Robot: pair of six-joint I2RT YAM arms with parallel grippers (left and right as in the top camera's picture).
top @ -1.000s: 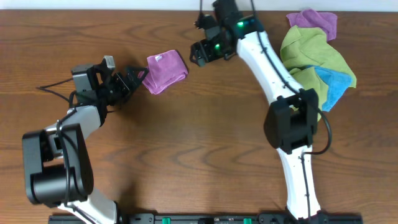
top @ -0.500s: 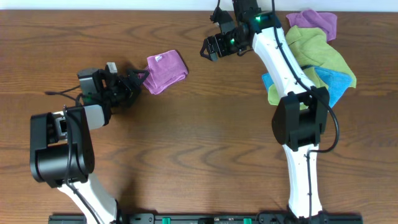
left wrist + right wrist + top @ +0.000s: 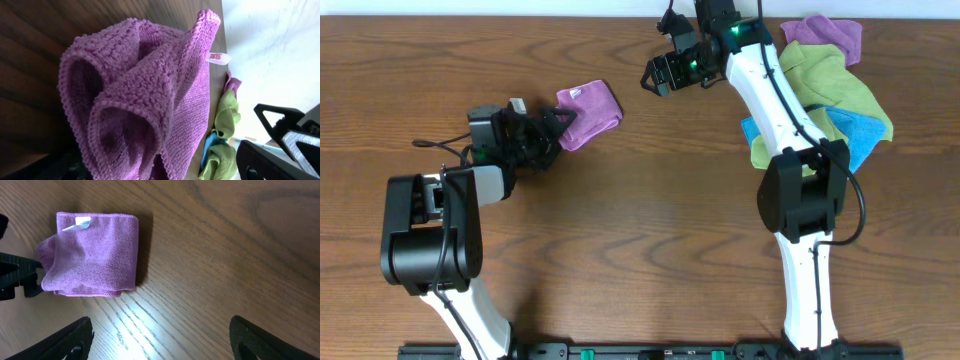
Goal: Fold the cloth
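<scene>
Directly beside the folded cloth (image 3: 590,112), the left gripper (image 3: 548,128) is held fully open, nothing clamped; the right gripper (image 3: 652,79), open and empty, is positioned farther off.

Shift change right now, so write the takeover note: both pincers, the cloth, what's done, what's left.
Left pincer: open, at a bunched-up corner of the purple cloth.
Right pincer: open, empty, over the table on the cloth's far side.
Done: cloth lies folded into a small rectangle, tag on top.
Left: probably flatten that loose corner, then pull both arms clear.
</scene>
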